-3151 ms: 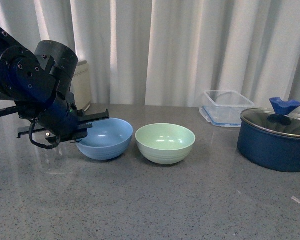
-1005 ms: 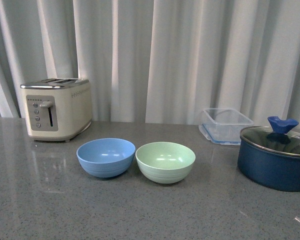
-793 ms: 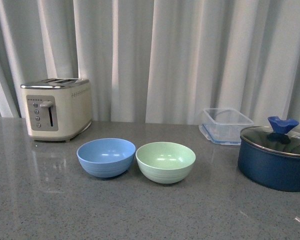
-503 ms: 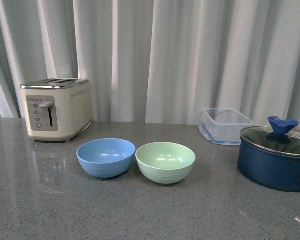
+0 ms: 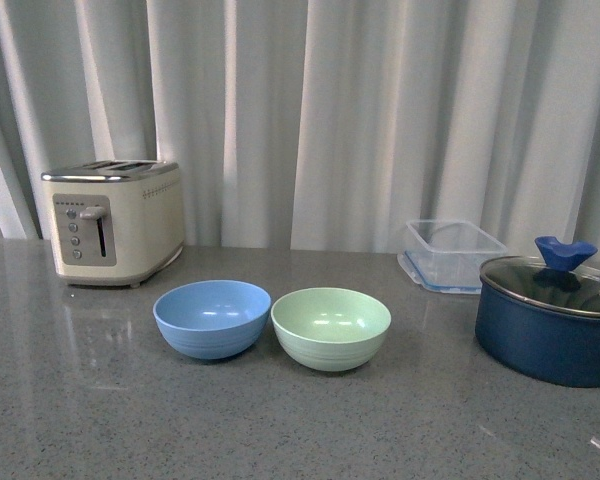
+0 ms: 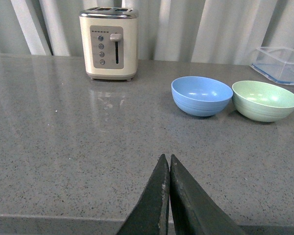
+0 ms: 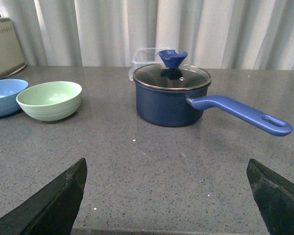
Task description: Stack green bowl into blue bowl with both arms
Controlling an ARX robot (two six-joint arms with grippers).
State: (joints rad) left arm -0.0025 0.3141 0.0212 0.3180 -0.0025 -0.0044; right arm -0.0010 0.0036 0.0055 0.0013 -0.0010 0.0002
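The green bowl (image 5: 331, 327) and the blue bowl (image 5: 212, 317) stand side by side on the grey counter, rims almost touching, both upright and empty. Neither arm shows in the front view. In the left wrist view my left gripper (image 6: 166, 159) is shut with nothing in it, near the counter's front edge, well short of the blue bowl (image 6: 201, 95) and the green bowl (image 6: 265, 100). In the right wrist view my right gripper (image 7: 166, 169) is wide open and empty above the front edge, with the green bowl (image 7: 50, 100) and the blue bowl (image 7: 5, 96) far off to one side.
A cream toaster (image 5: 112, 222) stands at the back left. A clear rectangular container (image 5: 450, 253) and a dark navy lidded pot (image 5: 550, 320) sit at the right; the pot's long blue handle (image 7: 242, 113) sticks out in the right wrist view. White curtains hang behind.
The left arm, which stood over the blue bowl 3.2 s ago, has left the front view. Over the last second everything in the front view has shifted slightly lower in the picture; nothing else differs.
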